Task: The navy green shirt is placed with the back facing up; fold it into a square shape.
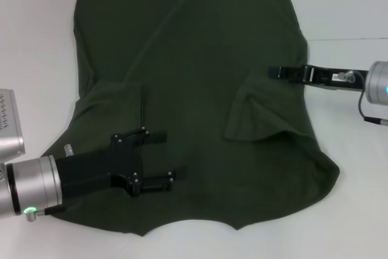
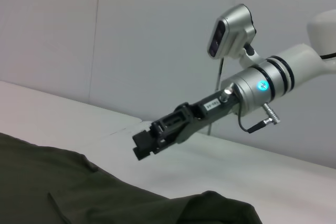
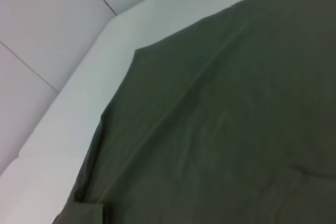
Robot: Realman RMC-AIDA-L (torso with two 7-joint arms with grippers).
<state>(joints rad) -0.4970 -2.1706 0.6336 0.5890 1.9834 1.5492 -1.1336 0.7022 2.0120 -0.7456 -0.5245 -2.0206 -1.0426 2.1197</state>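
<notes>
I have the large dark olive-green soft cloth T-shirt (image 1: 194,89) spread across the middle of the white bench (image 1: 36,40), plain side up, its hem lying toward the bench's far edge and its collar end toward the near edge, closest to me. Both short sleeves look already turned inward onto the body: one flap lies on my left side near the near edge, the other forms a raised, slightly puffed fold on my right side. So I judge the sleeve folds done, or nearly so, while the long body has not yet been doubled over; the outline is still a broad, uneven panel, flared and wavy at the near edge, and nowhere near a square. My left gripper (image 1: 159,154) hovers over the cloth by the folded left sleeve, its two black fingers spread apart with nothing between them. My right gripper (image 1: 280,71) reaches in from the bench's right side at the shirt's right edge, just beyond the folded sleeve; from the left wrist camera it hangs clear above the white surface, and I cannot tell whether its fingers are apart or together. What remains, as I read it, is tidying the side edges and then bringing one end over the other, perhaps twice, to finish the square.
</notes>
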